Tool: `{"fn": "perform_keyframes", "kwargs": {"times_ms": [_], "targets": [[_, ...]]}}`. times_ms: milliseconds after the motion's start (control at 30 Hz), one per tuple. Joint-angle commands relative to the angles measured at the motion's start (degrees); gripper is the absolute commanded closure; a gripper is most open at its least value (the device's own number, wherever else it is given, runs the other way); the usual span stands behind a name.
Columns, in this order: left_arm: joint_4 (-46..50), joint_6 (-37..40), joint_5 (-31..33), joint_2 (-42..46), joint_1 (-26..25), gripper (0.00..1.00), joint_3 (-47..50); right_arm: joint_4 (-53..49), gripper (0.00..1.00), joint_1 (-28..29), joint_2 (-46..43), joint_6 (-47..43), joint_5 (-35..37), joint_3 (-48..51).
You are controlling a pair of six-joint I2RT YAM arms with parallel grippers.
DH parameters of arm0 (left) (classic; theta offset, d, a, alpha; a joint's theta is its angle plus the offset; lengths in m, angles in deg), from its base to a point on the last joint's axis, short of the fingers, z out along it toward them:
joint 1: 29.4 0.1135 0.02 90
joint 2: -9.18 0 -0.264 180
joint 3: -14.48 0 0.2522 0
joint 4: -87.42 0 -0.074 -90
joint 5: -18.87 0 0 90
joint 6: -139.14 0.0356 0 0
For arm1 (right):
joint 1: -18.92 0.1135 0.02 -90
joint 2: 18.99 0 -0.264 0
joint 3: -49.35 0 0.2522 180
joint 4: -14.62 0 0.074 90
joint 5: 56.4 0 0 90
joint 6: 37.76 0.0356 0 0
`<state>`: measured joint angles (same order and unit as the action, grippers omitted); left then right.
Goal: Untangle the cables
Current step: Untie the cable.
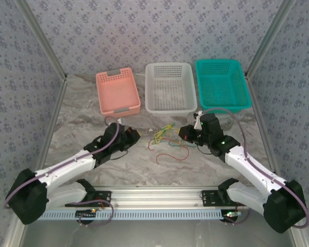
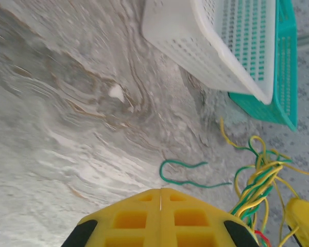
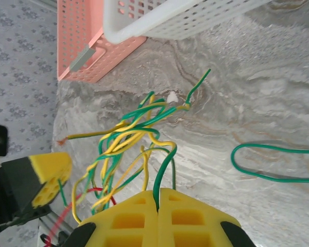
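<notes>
Between the two arms, a thin red wire point(image 1: 170, 153) lies in a loose open loop on the marble-patterned table cover point(image 1: 92, 118), on the near side of the cables point(image 1: 162, 134). The cables are a small knot of thin yellow and green strands, bowed and crossing one another, with loose ends sticking out. A separate green strand point(image 3: 234, 157) lies bent into a flat U on the cover, apart from the knot.

The left gripper point(image 2: 160, 191) sits just left of the tangle with its yellow pads pressed together; no wire shows in the seam between them. The right gripper point(image 3: 158, 198) is just right of the tangle, clenched on the cables: a dark green strand arches down from the knot and disappears between its closed pads.

Beyond the tangle, three perforated plastic baskets stand in a row along the far side: a pink basket point(image 1: 117, 91) on the left, a white basket point(image 1: 170, 87) in the middle and a teal basket point(image 1: 221, 85) on the right.
</notes>
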<state>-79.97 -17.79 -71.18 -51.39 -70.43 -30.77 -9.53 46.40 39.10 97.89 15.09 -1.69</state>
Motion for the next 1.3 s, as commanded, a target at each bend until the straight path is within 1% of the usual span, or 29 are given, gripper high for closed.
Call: {"fn": "perform_keyframes", "kwargs": {"times_ms": [0,67,167,267,300,367,400,467,500,567,633,700,733,800,833,1000,1067,1133,1200,1267], "targets": [[11.0,3.1,5.3,4.5,2.1,1.0,-1.5,-6.2,1.0,-0.9,1.5,-4.6,4.1,-3.8],[12.0,3.3,5.2,5.9,2.9,1.0,-1.0,-8.8,1.0,2.1,4.6,-6.5,5.3,-7.1],[12.0,3.5,4.5,6.0,3.6,1.0,-0.5,-10.1,1.0,8.7,9.0,-7.0,10.6,-10.1],[11.7,3.7,3.6,4.7,3.9,1.0,-0.7,-8.5,1.0,11.3,13.8,-5.8,11.1,-10.8],[11.4,3.9,3.3,4.1,3.9,1.0,-0.8,-8.4,0.98,11.9,15.5,-5.7,11.4,-11.2],[10.8,3.8,3.0,3.1,3.9,1.0,-0.8,-9.1,0.79,12.8,16.5,-5.6,13.1,-11.5],[10.4,3.6,2.9,2.8,3.9,1.0,-0.5,-9.7,0.69,13.2,15.7,-5.3,14.9,-11.3],[9.3,2.9,3.0,2.4,3.9,1.0,0.4,-11.6,0.55,13.6,12.8,-4.1,19.2,-10.6],[8.5,2.6,3.0,2.2,3.9,1.0,1.1,-13.4,0.5,13.8,10.6,-3.2,22.3,-10.3],[7.1,2.1,3.0,1.8,3.9,1.0,2.1,-17.8,0.45,14.0,6.3,-1.2,28.5,-9.5],[5.8,1.7,2.7,1.2,3.9,1.0,3.1,-22.5,0.41,13.9,1.2,1.6,35.2,-7.2],[4.7,1.5,2.5,0.7,3.9,1.0,3.7,-27.2,0.39,13.3,-3.0,5.2,39.8,-4.2],[4.1,1.3,2.4,0.4,3.9,1.0,3.9,-28.3,0.38,12.6,-5.0,6.7,40.9,-2.1],[3.3,1.0,2.3,0.0,3.8,1.0,4.3,-27.7,0.38,10.6,-8.0,8.1,41.1,2.2],[3.0,0.9,2.3,-0.3,3.8,1.0,4.4,-25.8,0.37,9.7,-9.2,8.0,40.4,4.7],[3.0,1.2,1.6,-2.0,3.7,1.0,4.4,-14.7,0.34,5.3,-9.2,6.2,37.1,11.2],[4.3,1.9,1.3,-2.7,3.8,0.89,3.7,-10.8,0.33,2.9,-7.6,4.7,35.4,12.2],[5.2,2.6,1.1,-2.7,3.7,0.71,3.4,-7.2,0.34,0.6,-4.9,3.1,33.0,12.5],[6.5,3.2,1.1,-2.3,3.7,0.55,3.0,-4.8,0.35,-0.4,-2.1,2.4,31.8,12.3],[8.3,3.9,1.5,-1.8,3.7,0.44,2.3,-2.0,0.35,-0.7,0.8,1.8,30.8,12.2]]}}
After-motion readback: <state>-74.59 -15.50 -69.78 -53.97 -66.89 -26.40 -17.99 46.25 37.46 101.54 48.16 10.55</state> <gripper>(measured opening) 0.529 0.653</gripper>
